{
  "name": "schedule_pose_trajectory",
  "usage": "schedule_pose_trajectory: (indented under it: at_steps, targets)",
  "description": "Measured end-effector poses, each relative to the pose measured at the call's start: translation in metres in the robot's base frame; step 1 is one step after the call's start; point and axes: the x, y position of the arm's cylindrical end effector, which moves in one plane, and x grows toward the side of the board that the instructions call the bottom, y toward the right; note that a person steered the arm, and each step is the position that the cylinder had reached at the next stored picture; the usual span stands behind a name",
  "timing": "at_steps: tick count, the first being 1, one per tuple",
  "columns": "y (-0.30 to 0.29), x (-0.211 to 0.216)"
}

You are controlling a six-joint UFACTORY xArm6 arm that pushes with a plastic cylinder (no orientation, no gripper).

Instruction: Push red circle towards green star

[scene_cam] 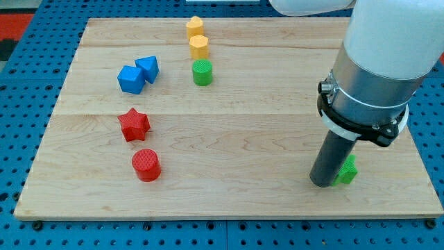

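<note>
Starting at the view's left, a pale wooden board (229,132) with long grain lines lies over a blue pegboard surface (28,90) dotted with holes. Two blue blocks touch each other up there: a chunky blue block (130,79) with several flat sides, and a blue triangle-like block (148,68) leaning against its right. Below them sits the red star (133,124), ridged on top, and just beneath it the red circle (146,164), a short cylinder with fine print lines, near the board's bottom left and well apart from everything on the right. Moving to the middle, two yellow blocks line up near the top edge, the upper yellow block (195,28) and the lower yellow hexagon (199,46), with a green cylinder (202,72) just below them. Over on the right, the big grey-and-white arm fills the corner, cut off at the top. My tip (323,182) is a plain dark rod holding nothing, standing on the wood just beside the green star (346,171), which it half hides, so the star's shape is hard to read.
</note>
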Motion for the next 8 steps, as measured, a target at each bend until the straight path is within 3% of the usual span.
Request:
schedule_pose_trajectory:
  at_steps: [1,3,4,5,6,8]
  targets:
    - [-0.011,0.015]
    - [-0.183,0.037]
    - [-0.288,0.02]
    - [-0.248,-0.038]
    - [-0.148,-0.05]
    - [-0.119,-0.064]
